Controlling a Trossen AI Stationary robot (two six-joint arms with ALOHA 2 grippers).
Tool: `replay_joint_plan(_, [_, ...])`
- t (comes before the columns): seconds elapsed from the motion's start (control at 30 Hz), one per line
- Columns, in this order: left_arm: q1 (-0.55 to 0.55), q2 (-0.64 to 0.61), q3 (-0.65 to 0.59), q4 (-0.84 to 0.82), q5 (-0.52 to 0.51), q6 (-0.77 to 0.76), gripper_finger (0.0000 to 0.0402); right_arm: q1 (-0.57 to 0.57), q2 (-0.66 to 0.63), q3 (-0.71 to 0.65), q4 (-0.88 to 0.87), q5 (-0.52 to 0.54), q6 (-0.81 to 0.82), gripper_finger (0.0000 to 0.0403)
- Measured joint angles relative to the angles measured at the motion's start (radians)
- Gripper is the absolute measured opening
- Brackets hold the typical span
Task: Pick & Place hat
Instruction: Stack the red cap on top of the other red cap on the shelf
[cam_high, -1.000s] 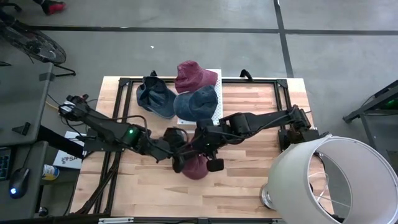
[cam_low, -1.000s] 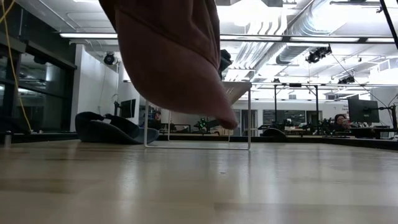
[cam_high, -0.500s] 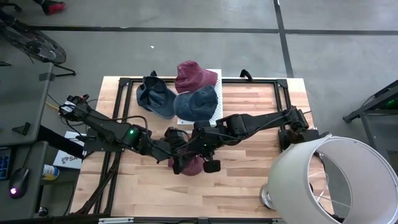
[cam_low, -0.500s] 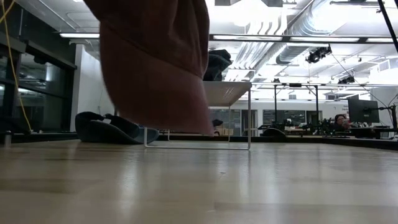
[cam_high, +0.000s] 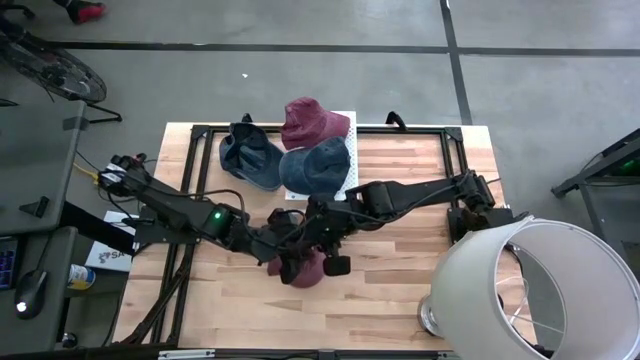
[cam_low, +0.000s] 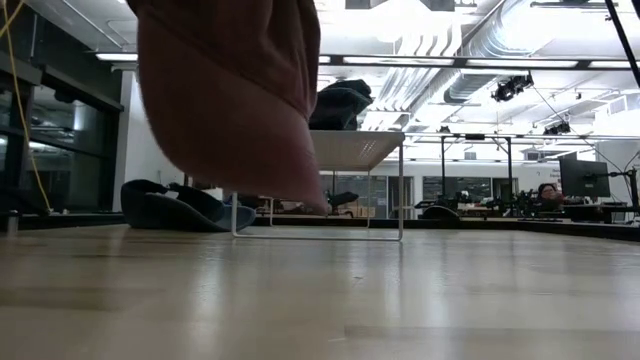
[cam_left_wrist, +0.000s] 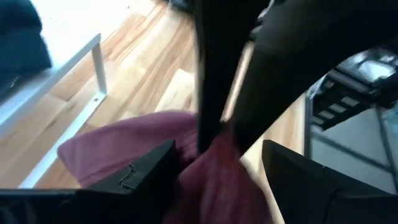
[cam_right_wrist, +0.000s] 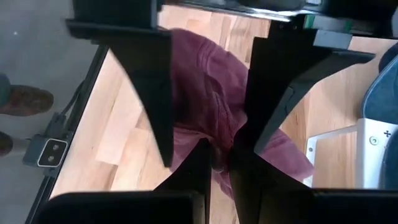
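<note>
A maroon hat (cam_high: 303, 270) hangs between my two grippers over the table's middle, near the front. In the low view the maroon hat (cam_low: 230, 90) is clear of the tabletop. My left gripper (cam_high: 288, 258) comes from the table's left and my right gripper (cam_high: 322, 252) from the right. Only the right one is closed on the hat's cloth. In the right wrist view my right gripper (cam_right_wrist: 222, 163) is shut on a fold, and the left arm's two fingers (cam_right_wrist: 155, 93) stand either side of the hat's bulk. My left gripper also shows in its wrist view (cam_left_wrist: 217, 180). My left gripper has a thick bunch of the hat's cloth (cam_left_wrist: 211, 165) between its two fingers, which stand open around the cloth, not yet gripping it. The hat is lifted clear of the table. My right gripper pinches a narrow fold of the hat (cam_right_wrist: 221, 146) between its nearly closed fingers, close beside the left fingers. The hat hangs below the hold.
A white rack (cam_high: 345, 150) at the table's far middle carries a second maroon hat (cam_high: 308, 122) and a dark blue hat (cam_high: 318, 165). Another dark blue hat (cam_high: 248, 155) lies left of it on the table. A large white lampshade (cam_high: 530, 290) stands at the near right corner.
Both grippers have stayed nearly in place, the right one keeping its hold on the maroon hat. The hat has stayed lifted clear of the tabletop and has swung left in the low view.
</note>
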Motion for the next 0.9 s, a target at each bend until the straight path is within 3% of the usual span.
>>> replay_joint_plan(0.23, [0.0,-0.001,0.0,0.001,0.009,-0.006,0.0185,0.0,0.0,0.0,-0.003,0.0,0.0,0.003])
replay_joint_plan(0.63, [0.0,-0.001,0.0,-0.003,0.045,-0.028,0.0016,0.002,0.0,0.0,-0.006,0.001,-0.002,0.003])
replay_joint_plan(0.77, [0.0,-0.001,0.0,-0.003,0.08,-0.027,0.0013,0.005,0.0,0.0,-0.007,-0.002,-0.018,0.0031])
replay_joint_plan(0.9, [0.0,-0.001,0.0,-0.007,0.085,-0.028,0.0006,0.006,-0.001,0.0,-0.018,0.005,-0.026,0.0082])
